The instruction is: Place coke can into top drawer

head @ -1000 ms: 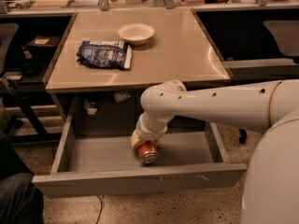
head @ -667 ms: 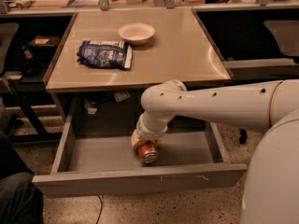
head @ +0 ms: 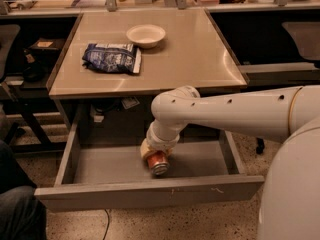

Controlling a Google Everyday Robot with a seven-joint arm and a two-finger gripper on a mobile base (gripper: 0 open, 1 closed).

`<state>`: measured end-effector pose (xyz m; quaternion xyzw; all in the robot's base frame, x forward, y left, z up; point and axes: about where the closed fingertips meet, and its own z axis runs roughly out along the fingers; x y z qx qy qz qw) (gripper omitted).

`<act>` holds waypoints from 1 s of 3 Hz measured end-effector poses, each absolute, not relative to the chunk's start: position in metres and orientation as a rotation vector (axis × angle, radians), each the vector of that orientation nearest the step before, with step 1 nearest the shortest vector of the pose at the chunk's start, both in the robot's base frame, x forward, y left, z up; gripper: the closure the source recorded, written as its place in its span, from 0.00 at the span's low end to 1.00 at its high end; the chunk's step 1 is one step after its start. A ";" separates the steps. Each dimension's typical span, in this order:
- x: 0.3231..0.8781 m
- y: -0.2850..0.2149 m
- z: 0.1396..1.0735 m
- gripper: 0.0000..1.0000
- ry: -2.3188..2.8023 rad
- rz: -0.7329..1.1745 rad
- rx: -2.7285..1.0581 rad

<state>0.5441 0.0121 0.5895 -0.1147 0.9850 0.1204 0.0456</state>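
Reaching into the open top drawer (head: 125, 196), gripper (head: 154, 154) meets the coke can (head: 159, 164) mid-drawer; can't tell its grip.

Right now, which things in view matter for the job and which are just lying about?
Job:
- can, inside the open drawer
- tool, down in the drawer at the can

Lying about:
- bowl on the table
- chip bag on the table, beside the bowl
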 end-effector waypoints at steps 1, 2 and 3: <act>0.544 0.012 0.589 0.11 3.008 0.368 -0.350; 0.544 0.012 0.589 0.00 3.008 0.368 -0.350; 0.544 0.012 0.589 0.00 3.008 0.368 -0.350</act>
